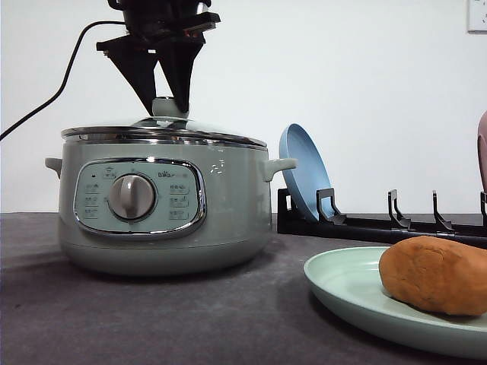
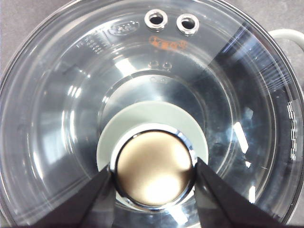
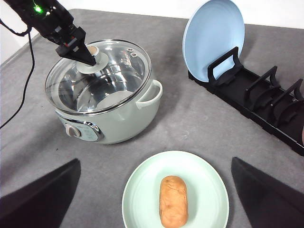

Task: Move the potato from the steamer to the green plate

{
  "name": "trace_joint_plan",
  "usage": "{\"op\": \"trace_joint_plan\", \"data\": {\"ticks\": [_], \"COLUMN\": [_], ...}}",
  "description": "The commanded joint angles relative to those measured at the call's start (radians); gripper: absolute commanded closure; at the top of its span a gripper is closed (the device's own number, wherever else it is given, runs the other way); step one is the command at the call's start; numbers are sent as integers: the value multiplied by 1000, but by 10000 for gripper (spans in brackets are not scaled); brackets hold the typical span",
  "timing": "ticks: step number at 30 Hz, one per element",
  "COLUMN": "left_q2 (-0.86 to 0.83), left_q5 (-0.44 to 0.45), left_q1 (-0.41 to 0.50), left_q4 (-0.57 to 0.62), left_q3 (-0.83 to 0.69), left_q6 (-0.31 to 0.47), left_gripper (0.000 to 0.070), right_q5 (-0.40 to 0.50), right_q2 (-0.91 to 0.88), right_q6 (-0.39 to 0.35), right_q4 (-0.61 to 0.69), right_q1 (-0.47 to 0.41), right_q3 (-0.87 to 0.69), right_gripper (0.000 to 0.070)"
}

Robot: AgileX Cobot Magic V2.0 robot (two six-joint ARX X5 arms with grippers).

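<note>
The left end effector hangs straight down over the steamer, its two dark fingers set on either side of the lid knob. In the left wrist view both fingertips touch the knob's chrome ring, so the end effector is clamped on the knob. The glass lid sits seated on the steamer's rim, with two small steam vents near its edge. Through the glass the inside of the pot looks bare metal.

The right end effector is held well above the tabletop, its two fingers wide apart and gripping nothing, framing the green plate below.

The potato lies on its side in the middle of the green plate, resting on the plate's flat floor and clear of the rim. The plate sits on the grey tabletop near the steamer's front, apart from it.

Beyond the plate, a black dish rack stands on the tabletop, with a blue plate propped upright in the slot nearest the steamer.
</note>
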Motion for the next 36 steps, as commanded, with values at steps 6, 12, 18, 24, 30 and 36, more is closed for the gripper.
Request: {"op": "trace_joint_plan", "data": {"ticks": [6,12,18,24,30,36], "left_q2": [65,65,66,48,-36,-172], "left_q5": [111,111,111,111,110,110], "left_q1": [-8,-4,-5,-5,4,10], "left_q4": [-4,1,-9,-7,4,-5], "left_q3": [2,2,2,3,3,3], "left_q6": [43,42,36,3,-4,-15], "left_gripper": [684,684,668,179,0,0], "right_q5": [4,3,3,3,3,3], "right_q2": [4,4,4,4,4,4], "right_q6": [-1,-1,-1,0,0,0], "right_q4": [6,5,5,6,6,6], "right_q1": [7,7,7,7,7,7], "right_q3": [17,17,17,17,17,17], "right_gripper": [57,57,57,57,57,57]}}
